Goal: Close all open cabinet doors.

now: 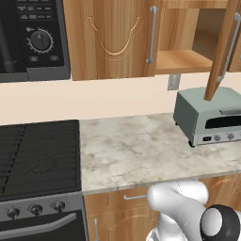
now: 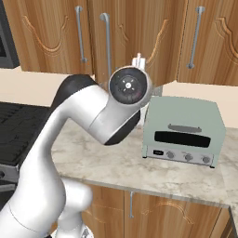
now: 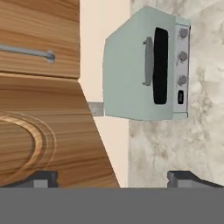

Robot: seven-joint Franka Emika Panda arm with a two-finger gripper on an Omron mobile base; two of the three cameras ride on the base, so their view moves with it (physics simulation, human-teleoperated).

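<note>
One wall cabinet door (image 1: 221, 56) stands swung out above the toaster oven, baring the shelf (image 1: 183, 59) behind it. In the right base view this open door (image 2: 128, 32) faces the camera, its silver handle (image 2: 106, 42) on its left side. The neighbouring doors (image 1: 110, 37) (image 2: 209, 42) are shut. In the rolled hand view the open door's (image 3: 48, 131) lower corner lies close ahead. My gripper (image 3: 114, 178) is open and holds nothing, with one fingertip (image 3: 41, 177) in front of that door's face. Whether it touches the door I cannot tell.
A pale green toaster oven (image 1: 209, 117) (image 2: 183, 132) (image 3: 140, 65) stands on the marble counter (image 1: 141, 150) under the open door. A black stove (image 1: 37, 160) lies to the left, with a microwave (image 1: 33, 37) above it. My arm's wrist (image 2: 130, 86) rises in front of the open door.
</note>
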